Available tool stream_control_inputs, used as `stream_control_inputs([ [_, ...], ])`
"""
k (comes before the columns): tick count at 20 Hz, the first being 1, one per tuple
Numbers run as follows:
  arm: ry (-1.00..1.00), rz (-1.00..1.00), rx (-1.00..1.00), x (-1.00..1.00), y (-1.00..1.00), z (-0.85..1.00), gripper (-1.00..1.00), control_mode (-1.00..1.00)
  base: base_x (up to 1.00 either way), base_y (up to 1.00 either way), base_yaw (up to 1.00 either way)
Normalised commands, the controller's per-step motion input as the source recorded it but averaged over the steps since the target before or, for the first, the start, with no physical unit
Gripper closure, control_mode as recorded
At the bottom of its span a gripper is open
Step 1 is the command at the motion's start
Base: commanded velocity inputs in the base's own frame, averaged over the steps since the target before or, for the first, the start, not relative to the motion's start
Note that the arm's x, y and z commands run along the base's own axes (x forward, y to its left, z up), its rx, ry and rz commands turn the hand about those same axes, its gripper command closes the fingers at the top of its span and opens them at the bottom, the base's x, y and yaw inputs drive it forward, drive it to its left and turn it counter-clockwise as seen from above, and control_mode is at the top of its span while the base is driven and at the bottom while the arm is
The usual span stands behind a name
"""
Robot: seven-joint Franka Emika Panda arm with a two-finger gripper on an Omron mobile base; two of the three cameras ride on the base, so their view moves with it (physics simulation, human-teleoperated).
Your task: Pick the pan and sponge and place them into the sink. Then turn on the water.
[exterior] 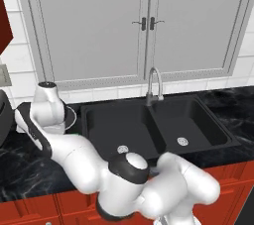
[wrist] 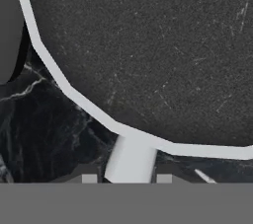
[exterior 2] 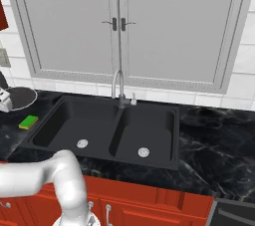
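- Down at the left end of the counter (exterior: 30, 169), the arm reaches over the pan (wrist: 148, 45), which sits on the black marble left of the sink (exterior: 154, 125).
- From the hand view, the pan's dark scratched inside spreads across the upper part, ringed by its thin silver rim, and a pale stub that is probably the handle's neck runs from the rim down between the two finger tips.
- The gripper (wrist: 126, 178) has its tips set close on either side of that stub; whether they actually press on it I cannot tell, since little of the tips shows.
- From the right base view, the pan's edge (exterior 2: 20, 98) peeks in at the far left, with the sponge (exterior 2: 28, 121) lying green side up on the counter just beside the sink's left basin, near the pan.
- Both basins hold nothing but their round silver drains, and the gooseneck faucet (exterior: 155, 83) stands behind the divider.
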Motion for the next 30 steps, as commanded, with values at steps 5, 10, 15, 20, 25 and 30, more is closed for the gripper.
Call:
stream_control_inputs([
  [5, -0.02, -0.05, 0.14, -0.38, -0.35, 0.02, 1.0, -1.0, 0.0, 0.0, 0.0],
  [10, -0.04, -0.05, 0.1, -0.43, -0.3, 0.2, 1.0, -1.0, 0.0, 0.0, 0.0],
  [15, -0.02, -0.05, 0.1, -0.35, -0.3, 0.29, 1.0, -1.0, 0.0, 0.0, 0.0],
  [20, 0.0, -0.04, 0.09, -0.21, -0.37, 0.31, 1.0, -1.0, 0.0, 0.0, 0.0],
  [25, 0.0, -0.05, 0.07, -0.05, -0.4, 0.26, 1.0, -1.0, 0.0, 0.0, 0.0],
  [30, 0.0, -0.07, 0.03, 0.0, -0.38, 0.24, 1.0, -1.0, 0.0, 0.0, 0.0],
])
